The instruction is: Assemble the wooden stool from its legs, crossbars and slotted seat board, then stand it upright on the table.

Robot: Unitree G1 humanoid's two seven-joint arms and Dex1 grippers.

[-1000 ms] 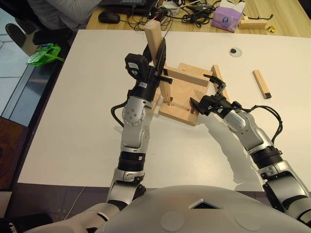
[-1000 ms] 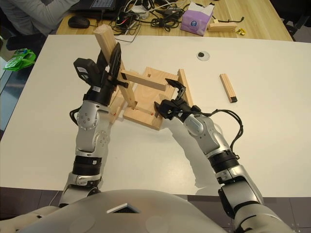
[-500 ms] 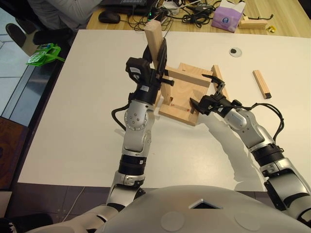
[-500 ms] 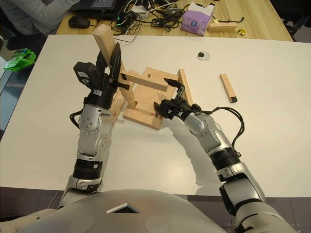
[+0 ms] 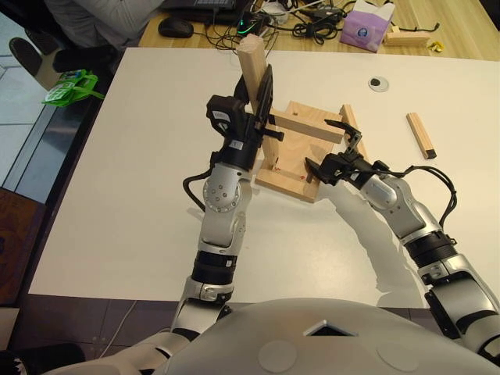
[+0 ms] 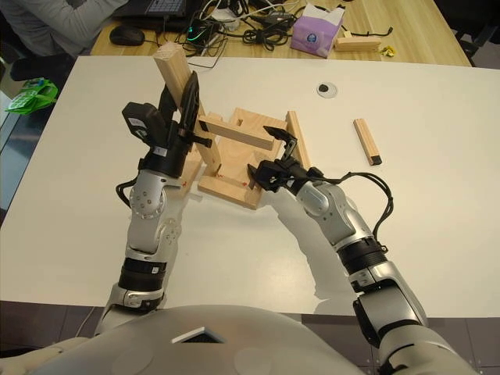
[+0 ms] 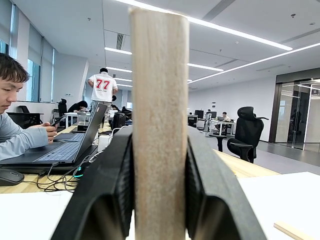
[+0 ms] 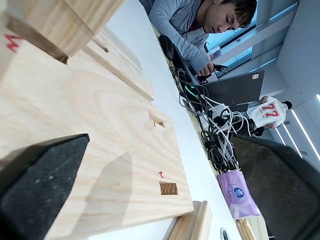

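left gripper [image 5: 263, 92] clenched on an upright leg [image 5: 251, 58] (crossbar [image 5: 305, 128] jutting toward 3 o'clock) over the flat-lying seat board [image 5: 293, 160]; right gripper [image 5: 334, 148] spread open at the board's 3 o'clock edge.

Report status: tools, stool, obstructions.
Left tool shut on leg over seat board. Right tool open at board's edge. One loose leg aside on table.

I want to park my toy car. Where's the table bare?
Bare: the near table edge before the seat board, and the left side. Crowded: middle, with left end effector gripping a leg, right end effector at the board.
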